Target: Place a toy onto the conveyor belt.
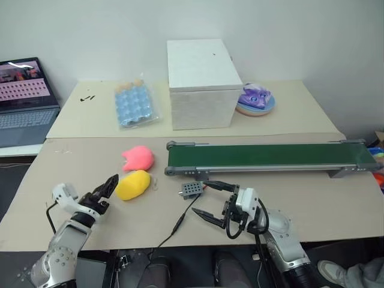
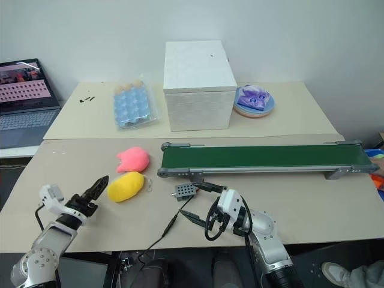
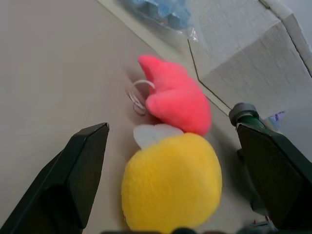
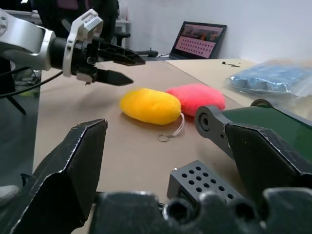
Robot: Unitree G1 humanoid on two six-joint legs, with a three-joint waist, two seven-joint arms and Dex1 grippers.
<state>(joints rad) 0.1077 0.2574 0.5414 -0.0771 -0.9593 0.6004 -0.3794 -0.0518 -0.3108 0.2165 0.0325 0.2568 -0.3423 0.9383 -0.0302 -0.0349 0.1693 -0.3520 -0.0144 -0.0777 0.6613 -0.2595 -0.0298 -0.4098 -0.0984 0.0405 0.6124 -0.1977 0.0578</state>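
- The toy (image 1: 133, 185) is a soft oval plush, bright yellow with a fuzzy surface; it lies on the tabletop (image 1: 336, 207), near the left end of the conveyor belt (image 1: 270, 156) but not on it.
- A pink plush (image 1: 138, 158) with pointed ears lies just behind the toy, and they seem to touch.
- My left hand (image 1: 110, 186) is just beside the toy, on its left side, and the two black pointed fingers are spread wide with nothing between them; in the left wrist view the toy sits in front of the gap.
- My right hand (image 1: 211, 200) is near the front edge of the tabletop, and its fingers are also spread wide and empty.
- A small grey block with round holes (image 1: 191, 190) lies just behind my right hand, with a black cable going from it.
- The conveyor belt is long, narrow and flat, dark green in a grey metal frame with a roller at the end.
- Behind the belt stands a white box (image 1: 200, 84) with a rough, grainy surface.
- The tabletop is covered with smooth beige board.
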